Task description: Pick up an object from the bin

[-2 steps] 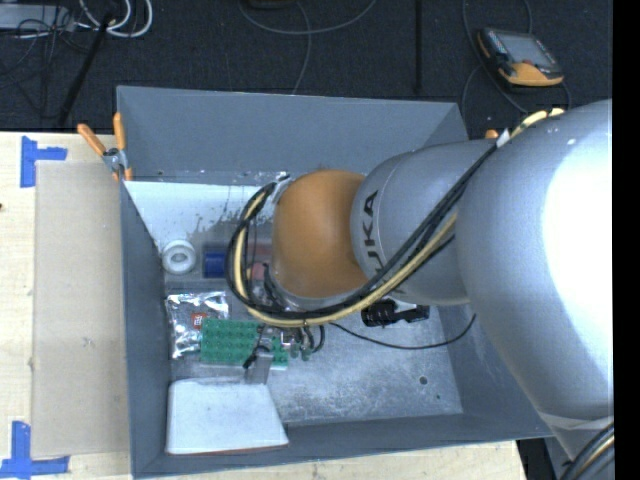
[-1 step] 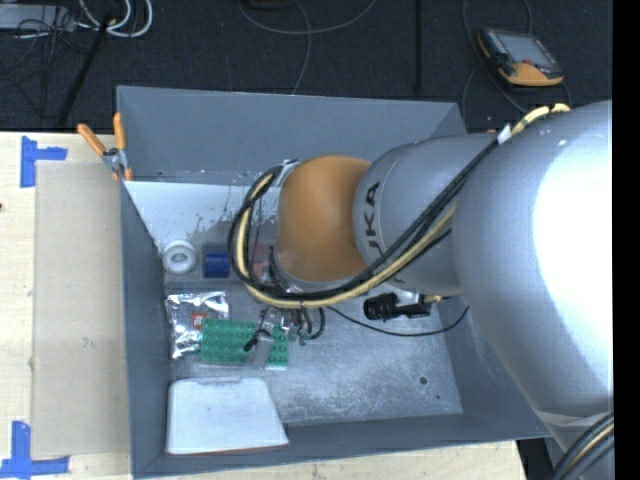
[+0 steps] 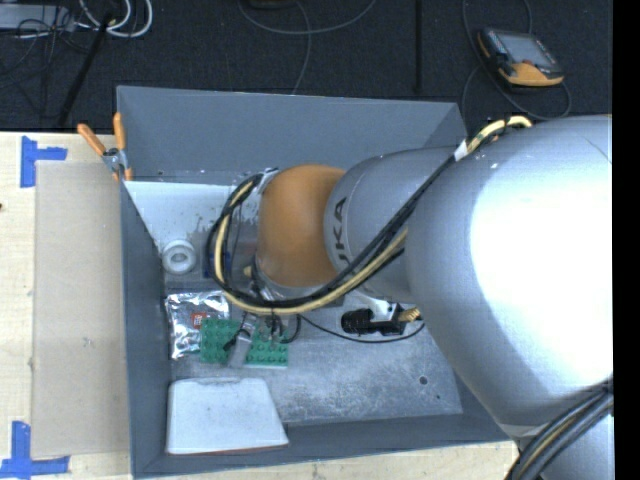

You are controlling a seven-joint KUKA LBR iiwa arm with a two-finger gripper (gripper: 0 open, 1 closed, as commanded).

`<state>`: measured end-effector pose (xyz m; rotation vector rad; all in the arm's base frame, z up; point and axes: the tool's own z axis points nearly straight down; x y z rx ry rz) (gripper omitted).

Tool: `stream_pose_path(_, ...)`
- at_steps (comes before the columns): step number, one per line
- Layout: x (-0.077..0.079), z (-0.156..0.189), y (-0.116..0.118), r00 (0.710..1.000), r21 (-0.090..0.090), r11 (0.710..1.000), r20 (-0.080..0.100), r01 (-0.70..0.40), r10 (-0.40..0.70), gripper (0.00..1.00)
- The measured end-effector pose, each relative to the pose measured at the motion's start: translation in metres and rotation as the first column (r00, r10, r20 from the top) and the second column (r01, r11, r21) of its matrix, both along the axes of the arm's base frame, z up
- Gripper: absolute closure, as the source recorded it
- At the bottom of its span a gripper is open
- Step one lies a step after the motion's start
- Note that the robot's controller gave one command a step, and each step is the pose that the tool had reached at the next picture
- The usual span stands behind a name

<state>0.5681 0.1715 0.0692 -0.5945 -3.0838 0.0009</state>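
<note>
Grey metal bin, camera view, looking down. The arm enters from the right and covers most of the bin's right half. Its orange wrist cover sits over the middle of the bin, with black and yellow cables looped round it.

The gripper is low at the bin floor, left of centre and toward the near wall. Its grey tip is between two green studded brick plates, the left green plate and the right green plate. Both are just beside it; contact is unclear. Open or closed: cannot tell, because the wrist hides most of it.

Other things near it:
- The crumpled silver foil wrapper is left of the gripper, and the left green plate lies on its lower right part.
- The white roll is toward the far wall, apart from the foil.
- The white flat pad is in the near-left corner, just below the green plates.
- The black plug-like part, with a black cord loop round it, lies on the floor to the right of the gripper, at the arm's edge.
</note>
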Motion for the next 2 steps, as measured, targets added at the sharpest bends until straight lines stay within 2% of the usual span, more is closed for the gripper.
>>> stream_pose_path(1,0.0004,0.0000,-0.0002,1.000,0.000,1.000,0.001,0.001,-0.001,0.00)
stream_pose_path(2,0.0017,0.0022,-0.0002,1.000,0.001,1.000,0.003,0.003,-0.003,1.00)
